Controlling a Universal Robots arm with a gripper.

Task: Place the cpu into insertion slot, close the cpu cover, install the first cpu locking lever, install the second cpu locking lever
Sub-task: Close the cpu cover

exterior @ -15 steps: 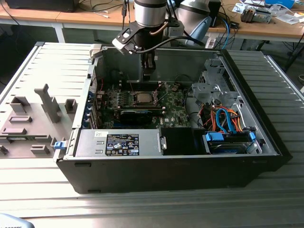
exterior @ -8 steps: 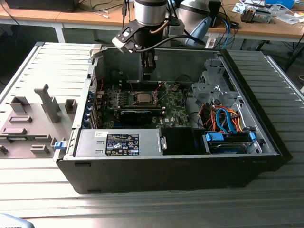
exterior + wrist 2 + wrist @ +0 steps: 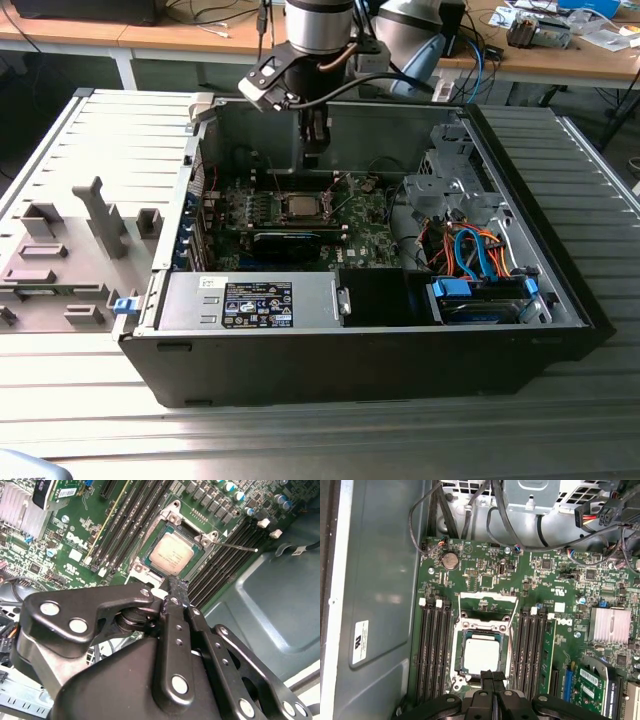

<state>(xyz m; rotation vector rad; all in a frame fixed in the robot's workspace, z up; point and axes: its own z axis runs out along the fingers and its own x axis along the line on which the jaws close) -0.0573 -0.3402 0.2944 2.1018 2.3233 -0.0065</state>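
Closest to the lens in both wrist views are the black fingers (image 3: 175, 615) (image 3: 487, 680), pressed together tip to tip with nothing between them. Just past their tips lies the cpu (image 3: 172, 555) (image 3: 481, 657), silvery-grey top facing up, seated flat in the insertion slot (image 3: 458, 645) on the green motherboard (image 3: 485, 575). The cpu cover (image 3: 470, 596) is swung open: its thin metal frame stands on the side of the socket away from the fingers, so the chip lies uncovered. One thin locking lever (image 3: 237, 546) sticks out from a corner of the socket across the black memory slots (image 3: 225, 562) (it is unhooked, not clamped down).

In the exterior view the arm (image 3: 320, 25) reaches down into the open computer case (image 3: 350, 370), which lies on its side on the slatted grey worktop (image 3: 300, 440). Reading that view as a clock face, the fingers (image 3: 313, 150) hang at about 12 o'clock of the cpu (image 3: 300, 207); whether they touch the board cannot be told. A black graphics card (image 3: 285, 243) lies just beside the cpu at 6 o'clock, with the silver power supply (image 3: 250, 300) further out the same way. Orange and blue cables (image 3: 470, 250) bunch near the drive cage at 3 o'clock. At 9 o'clock of the case, a grey fixture tray (image 3: 60, 250) rests on the worktop.
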